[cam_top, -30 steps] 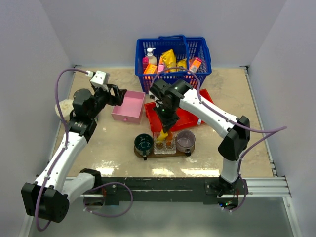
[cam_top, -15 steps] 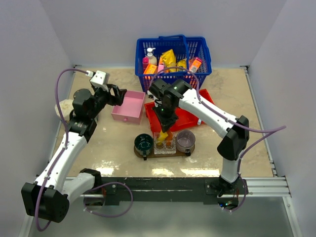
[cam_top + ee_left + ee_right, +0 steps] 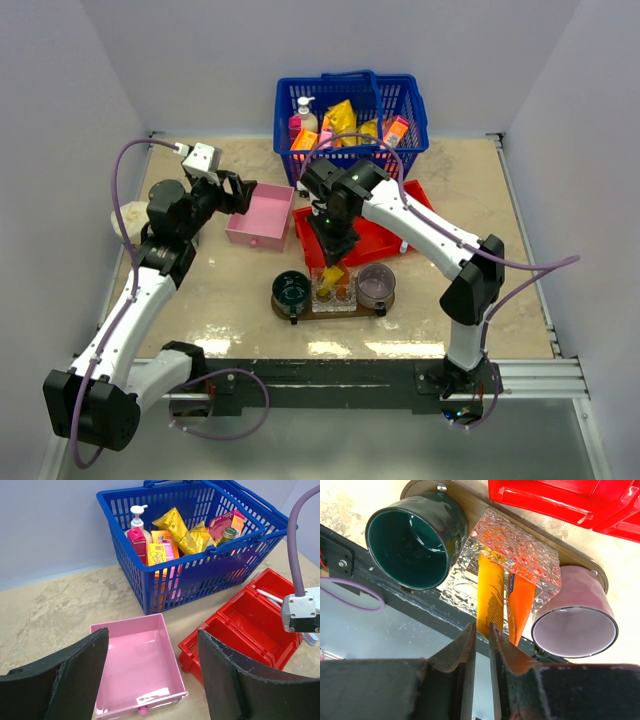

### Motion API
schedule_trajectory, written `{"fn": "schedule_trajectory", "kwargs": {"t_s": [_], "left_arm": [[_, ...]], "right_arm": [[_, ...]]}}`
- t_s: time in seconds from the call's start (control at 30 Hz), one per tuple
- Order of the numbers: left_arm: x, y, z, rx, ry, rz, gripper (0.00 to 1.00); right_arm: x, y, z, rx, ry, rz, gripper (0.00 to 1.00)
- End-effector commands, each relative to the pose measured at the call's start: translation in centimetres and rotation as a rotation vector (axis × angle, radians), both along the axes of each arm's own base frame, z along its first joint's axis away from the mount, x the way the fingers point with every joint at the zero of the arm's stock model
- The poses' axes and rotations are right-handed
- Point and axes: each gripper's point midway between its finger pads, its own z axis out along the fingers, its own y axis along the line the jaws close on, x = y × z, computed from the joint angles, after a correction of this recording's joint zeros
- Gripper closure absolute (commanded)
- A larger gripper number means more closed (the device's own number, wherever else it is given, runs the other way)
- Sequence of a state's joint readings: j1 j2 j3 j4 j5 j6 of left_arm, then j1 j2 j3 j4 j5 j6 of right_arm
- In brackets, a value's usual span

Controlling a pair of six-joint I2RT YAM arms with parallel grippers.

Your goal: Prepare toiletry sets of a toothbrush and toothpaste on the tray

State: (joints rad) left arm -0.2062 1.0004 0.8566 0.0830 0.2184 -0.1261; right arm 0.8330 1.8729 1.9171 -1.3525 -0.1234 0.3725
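The dark wooden tray [image 3: 302,312] lies near the table's front with a green cup [image 3: 410,550], a clear glass holder [image 3: 520,555] and a purple cup [image 3: 575,630] on it. Two toothpaste tubes stand in the holder: a yellow one [image 3: 491,600] and an orange one [image 3: 520,605]. My right gripper [image 3: 481,626] hangs just above the yellow tube's end, jaws a narrow gap apart, nothing pinched. A white toothbrush [image 3: 270,596] lies in the red bin [image 3: 250,625]. Above the pink box [image 3: 135,665] my left gripper [image 3: 152,650] is open and empty.
A blue basket [image 3: 350,115] of bottles and packets stands at the back. The red bin [image 3: 380,235] sits right behind the tray, the pink box [image 3: 258,215] to its left. My right arm reaches over the red bin.
My right gripper's jaws have parted a little and risen slightly off the yellow tube, which stays in the glass holder. The left arm has not moved.
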Motion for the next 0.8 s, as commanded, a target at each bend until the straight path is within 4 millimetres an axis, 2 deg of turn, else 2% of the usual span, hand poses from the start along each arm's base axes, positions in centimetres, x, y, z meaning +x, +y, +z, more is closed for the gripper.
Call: {"fn": "schedule_trajectory", "kwargs": {"t_s": [0.0,0.1,0.4,0.77], "left_arm": [[0.1,0.01,2.74,0.006,-0.075,0.001,0.24],[0.07,0.02,2.79,0.006,-0.076,0.001,0.24],[0.07,0.02,2.79,0.006,-0.076,0.001,0.24],[0.06,-0.01,2.79,0.006,-0.076,-0.001,0.24]], "right_arm": [[-0.68,0.28,1.56,0.029,0.001,0.02,0.85],[-0.73,0.44,1.59,0.031,0.002,0.022,0.89],[-0.72,0.89,1.54,0.022,-0.014,0.03,0.9],[-0.64,1.18,1.63,0.016,-0.029,0.03,0.82]]}}
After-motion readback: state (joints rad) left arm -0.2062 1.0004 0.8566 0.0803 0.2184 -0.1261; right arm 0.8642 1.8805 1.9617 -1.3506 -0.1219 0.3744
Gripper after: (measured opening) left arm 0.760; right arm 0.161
